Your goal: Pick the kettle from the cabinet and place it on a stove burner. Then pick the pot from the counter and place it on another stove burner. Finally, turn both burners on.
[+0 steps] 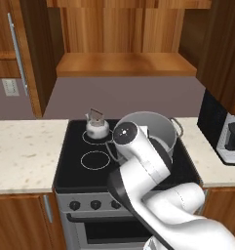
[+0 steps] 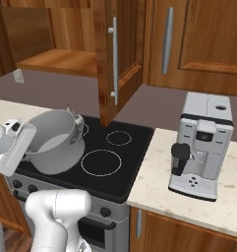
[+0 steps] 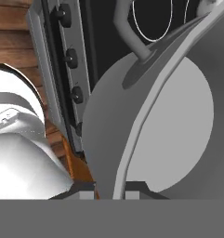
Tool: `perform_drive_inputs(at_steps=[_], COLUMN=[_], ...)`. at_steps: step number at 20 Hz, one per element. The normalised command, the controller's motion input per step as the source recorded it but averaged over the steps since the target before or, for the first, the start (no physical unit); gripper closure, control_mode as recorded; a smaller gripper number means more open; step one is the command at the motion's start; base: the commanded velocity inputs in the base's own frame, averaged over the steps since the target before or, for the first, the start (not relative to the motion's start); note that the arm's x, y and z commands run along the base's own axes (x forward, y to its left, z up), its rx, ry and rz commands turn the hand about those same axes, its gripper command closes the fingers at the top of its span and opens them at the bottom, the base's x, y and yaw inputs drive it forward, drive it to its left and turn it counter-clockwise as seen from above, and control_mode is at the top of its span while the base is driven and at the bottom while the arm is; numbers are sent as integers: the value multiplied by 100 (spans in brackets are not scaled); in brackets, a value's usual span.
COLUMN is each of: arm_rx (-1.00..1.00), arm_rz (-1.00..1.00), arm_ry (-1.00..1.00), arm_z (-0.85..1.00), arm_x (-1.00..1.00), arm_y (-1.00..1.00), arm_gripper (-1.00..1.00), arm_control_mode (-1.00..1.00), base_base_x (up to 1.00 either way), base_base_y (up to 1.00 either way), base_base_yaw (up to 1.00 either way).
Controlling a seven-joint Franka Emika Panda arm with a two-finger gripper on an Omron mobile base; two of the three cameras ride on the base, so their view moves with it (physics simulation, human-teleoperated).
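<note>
Here the end effector [image 3: 114, 195] is pinched nearly shut on the rim of the pot [image 1: 155, 128], held tilted over the stove's [image 1: 72, 161] right burners; rigid, smooth, probably heavy, so it could swing from this thin wall grip.

Nothing readable anywhere, no words, brands or numbers. Plain black knobs [image 1: 95, 204] on the stove front without any markings, and a blank front on the coffee machine [image 2: 201, 145], with only a few tiny dots near its base, too small to tell. Just white ring outlines [image 2: 101, 163] on the cooktop, not signs.
</note>
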Motion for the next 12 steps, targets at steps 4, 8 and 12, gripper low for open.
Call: perform_drive_inputs(at_steps=[4,8,12], arm_rx=[0,0,0], arm_rz=[5,4,5], arm_ry=[0,1,3], arm_z=[-5,0,0], arm_x=[16,23,25], arm_y=[37,29,25], arm_gripper=[100,100,100], arm_control_mode=[-100,-100,-100], base_base_x=[0,0,0], base_base_y=[0,0,0], base_base_yaw=[0,0,0])
